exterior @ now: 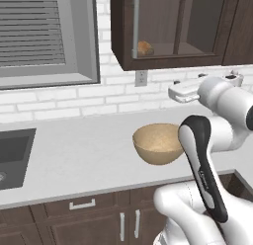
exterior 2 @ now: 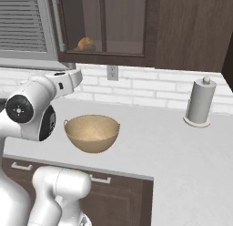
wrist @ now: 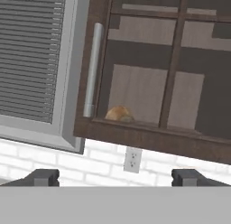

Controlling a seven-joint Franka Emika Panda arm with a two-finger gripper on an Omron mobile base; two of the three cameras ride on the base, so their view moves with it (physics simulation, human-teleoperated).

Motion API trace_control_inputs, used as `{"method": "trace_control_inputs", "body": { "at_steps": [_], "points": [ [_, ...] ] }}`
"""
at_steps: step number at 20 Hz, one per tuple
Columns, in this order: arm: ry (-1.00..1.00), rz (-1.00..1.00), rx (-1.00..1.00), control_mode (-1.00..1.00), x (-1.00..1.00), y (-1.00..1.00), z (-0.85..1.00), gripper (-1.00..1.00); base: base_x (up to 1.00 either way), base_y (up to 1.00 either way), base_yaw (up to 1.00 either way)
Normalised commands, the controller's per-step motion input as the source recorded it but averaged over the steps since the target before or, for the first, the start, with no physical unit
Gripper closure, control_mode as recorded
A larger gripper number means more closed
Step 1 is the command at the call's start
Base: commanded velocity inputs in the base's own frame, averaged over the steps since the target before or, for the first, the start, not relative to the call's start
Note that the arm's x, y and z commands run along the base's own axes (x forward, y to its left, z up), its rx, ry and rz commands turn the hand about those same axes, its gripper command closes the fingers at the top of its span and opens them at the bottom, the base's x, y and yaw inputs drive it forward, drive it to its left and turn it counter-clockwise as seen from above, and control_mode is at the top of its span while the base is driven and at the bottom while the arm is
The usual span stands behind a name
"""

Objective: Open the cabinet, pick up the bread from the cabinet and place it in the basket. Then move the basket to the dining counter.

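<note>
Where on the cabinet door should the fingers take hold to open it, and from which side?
Grip the handle, the long vertical silver bar at the left edge of the glass door. Come straight at the door's front with the open gripper, one finger on each side of the bar, probably around mid-height. It stands off the door, leaving room behind.

- Dark sink (exterior: 12,157) set into worktop's left edge
- Paper towel roll (exterior 2: 199,102) upright near worktop's back edge
- Wall outlet (wrist: 132,159) on white brick
- Window blinds (exterior: 32,29) upper left
</note>
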Motion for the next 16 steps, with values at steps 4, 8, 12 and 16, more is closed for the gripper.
{"method": "trace_control_inputs", "body": {
  "at_steps": [4, 8, 12, 16],
  "points": [
    [-0.22, 0.00, 0.00, -1.00, 0.01, 0.22, 0.47, -1.00, 0.00, 0.00, 0.00],
    [-0.16, 0.01, 0.05, -1.00, 0.07, 0.14, 0.42, -1.00, 0.00, 0.00, 0.00],
    [-0.11, 0.01, 0.08, -1.00, 0.25, 0.14, 0.30, -1.00, 0.00, 0.00, 0.00],
    [0.00, 0.06, 0.09, -1.00, 0.62, 0.35, 0.03, -1.00, 0.00, 0.00, 0.00]
  ]
}}
